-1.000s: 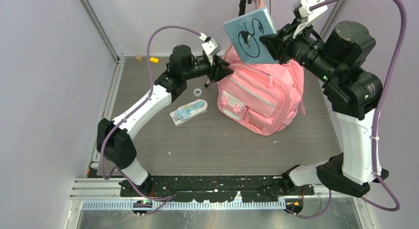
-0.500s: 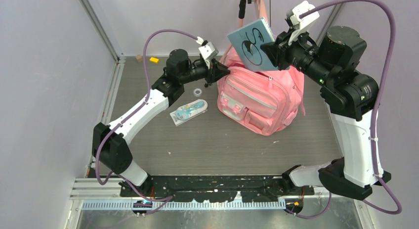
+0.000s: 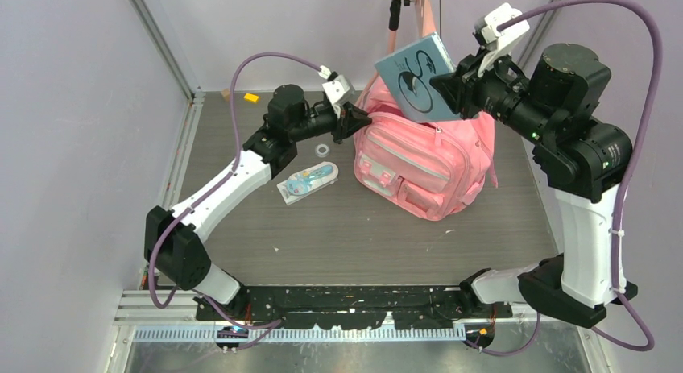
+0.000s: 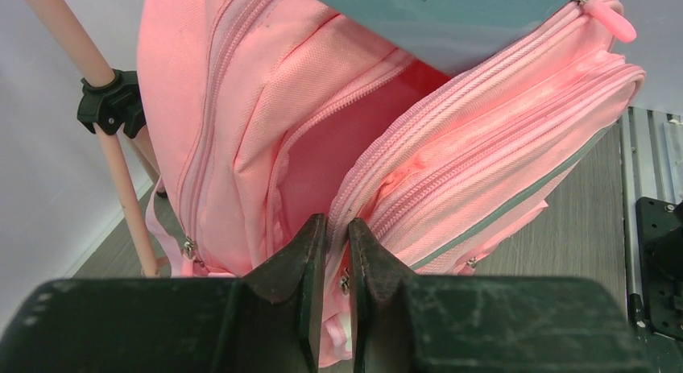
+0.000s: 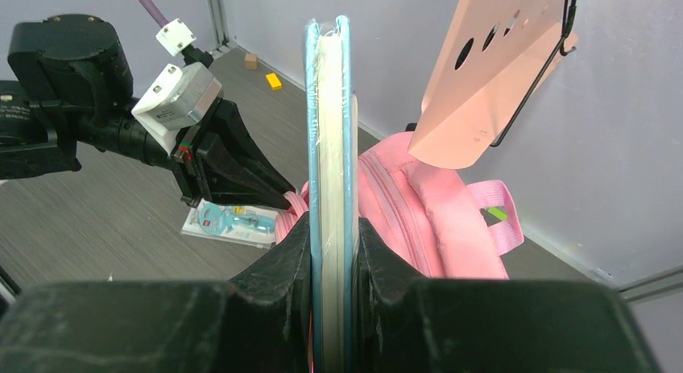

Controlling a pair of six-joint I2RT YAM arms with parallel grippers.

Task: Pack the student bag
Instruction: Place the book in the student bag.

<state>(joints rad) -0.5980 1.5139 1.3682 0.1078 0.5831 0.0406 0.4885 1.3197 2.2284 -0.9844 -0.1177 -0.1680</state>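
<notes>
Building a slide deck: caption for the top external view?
Left gripper pinches the pink backpack's opening while right gripper holds a blue book above it.

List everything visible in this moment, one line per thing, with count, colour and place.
backpack: one, pink, mid-table, main compartment open
book: one, teal-blue, held above the backpack's opening
packaged item: one, blue and white, on the table left of the backpack
small ring: one, white, on the table beyond the package
small blocks: two, one yellow and one tan, far-left corner
stand: one, pale pink, behind the backpack
table: one, grey wood grain
left hand: one, black, pinching the backpack's zip edge
right hand: one, black, clamped on the book
</notes>
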